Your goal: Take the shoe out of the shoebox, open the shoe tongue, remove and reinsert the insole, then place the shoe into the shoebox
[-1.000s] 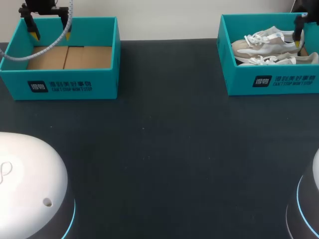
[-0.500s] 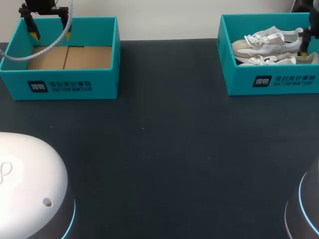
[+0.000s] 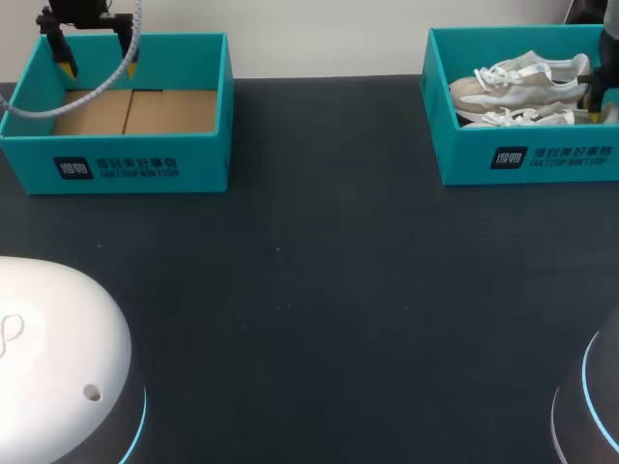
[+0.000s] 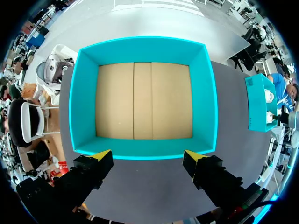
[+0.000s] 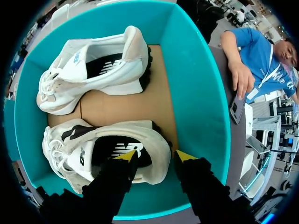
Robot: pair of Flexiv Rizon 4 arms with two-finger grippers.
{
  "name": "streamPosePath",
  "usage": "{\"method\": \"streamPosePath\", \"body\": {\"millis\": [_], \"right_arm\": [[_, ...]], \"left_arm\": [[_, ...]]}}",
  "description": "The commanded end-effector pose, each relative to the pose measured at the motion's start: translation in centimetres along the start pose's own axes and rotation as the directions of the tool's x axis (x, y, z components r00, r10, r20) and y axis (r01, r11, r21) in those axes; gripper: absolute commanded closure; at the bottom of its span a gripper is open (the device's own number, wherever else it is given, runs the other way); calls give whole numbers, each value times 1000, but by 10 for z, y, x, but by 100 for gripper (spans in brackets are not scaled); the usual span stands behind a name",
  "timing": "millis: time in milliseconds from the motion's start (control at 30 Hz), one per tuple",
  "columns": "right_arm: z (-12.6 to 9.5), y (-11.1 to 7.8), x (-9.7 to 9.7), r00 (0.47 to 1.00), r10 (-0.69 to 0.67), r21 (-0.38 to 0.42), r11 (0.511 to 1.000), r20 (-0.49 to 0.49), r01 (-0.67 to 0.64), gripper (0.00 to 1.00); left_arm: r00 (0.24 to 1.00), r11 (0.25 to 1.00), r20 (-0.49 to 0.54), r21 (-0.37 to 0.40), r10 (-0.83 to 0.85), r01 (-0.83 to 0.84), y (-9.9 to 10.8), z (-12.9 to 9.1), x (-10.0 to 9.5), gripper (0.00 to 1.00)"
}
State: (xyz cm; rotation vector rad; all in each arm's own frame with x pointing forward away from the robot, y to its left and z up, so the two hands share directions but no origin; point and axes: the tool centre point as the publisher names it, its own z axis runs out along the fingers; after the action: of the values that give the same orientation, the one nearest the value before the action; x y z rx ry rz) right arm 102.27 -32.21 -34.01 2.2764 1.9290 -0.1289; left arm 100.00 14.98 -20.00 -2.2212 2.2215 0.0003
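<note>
Two pale sneakers sit upright in the teal shoebox (image 3: 527,159) at the back right. In the right wrist view the nearer shoe (image 5: 107,147) has its heel between my right gripper's (image 5: 155,156) fingers: one yellow tip sits inside the shoe opening, the other outside the heel, both closing on the heel wall. The other shoe (image 5: 93,65) lies further ahead in the box (image 5: 196,93). In the head view the right gripper (image 3: 598,104) shows at the box's right end, over the nearer shoe (image 3: 527,116). My left gripper (image 3: 97,68) hangs open above the back left.
A second teal box (image 3: 126,164) stands at the back left, with only its bare cardboard floor inside. In the left wrist view this box (image 4: 142,46) lies just ahead of the open left gripper (image 4: 147,156). Dark tabletop (image 3: 309,290) stretches between the boxes.
My right gripper has dropped lower into the right box and its fingers are drawing together onto the nearer shoe's heel. The left arm has stayed still.
</note>
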Motion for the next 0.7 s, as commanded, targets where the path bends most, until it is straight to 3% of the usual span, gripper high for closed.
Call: {"method": "streamPosePath", "body": {"millis": [33, 333, 400, 433, 467, 700], "right_arm": [[10, 4, 0, 1000, 7, 9, 1000, -3, -7, 51], [23, 5, -4, 1000, 5, 26, 1000, 13, -6, 56], [25, 5, -5, 1000, 11, 28, 1000, 18, -12, 72], [26, 6, -6, 1000, 14, 31, 999, 19, -15, 83], [27, 6, -6, 1000, 14, 32, 999, 22, -15, 100], [25, 2, -11, 999, 10, 36, 999, 39, -12, 100]], "left_arm": [[1000, 1000, 0, 0, 0, 0, 0, 0, 0, 0], [1000, 1000, 0, 0, 0, 0, 0, 0, 0, 0], [1000, 1000, 0, 0, 0, 0, 0, 0, 0, 0], [1000, 1000, 0, 0, 0, 0, 0, 0, 0, 0], [1000, 1000, 0, 0, 0, 0, 0, 0, 0, 0], [1000, 1000, 0, 0, 0, 0, 0, 0, 0, 0]]}}
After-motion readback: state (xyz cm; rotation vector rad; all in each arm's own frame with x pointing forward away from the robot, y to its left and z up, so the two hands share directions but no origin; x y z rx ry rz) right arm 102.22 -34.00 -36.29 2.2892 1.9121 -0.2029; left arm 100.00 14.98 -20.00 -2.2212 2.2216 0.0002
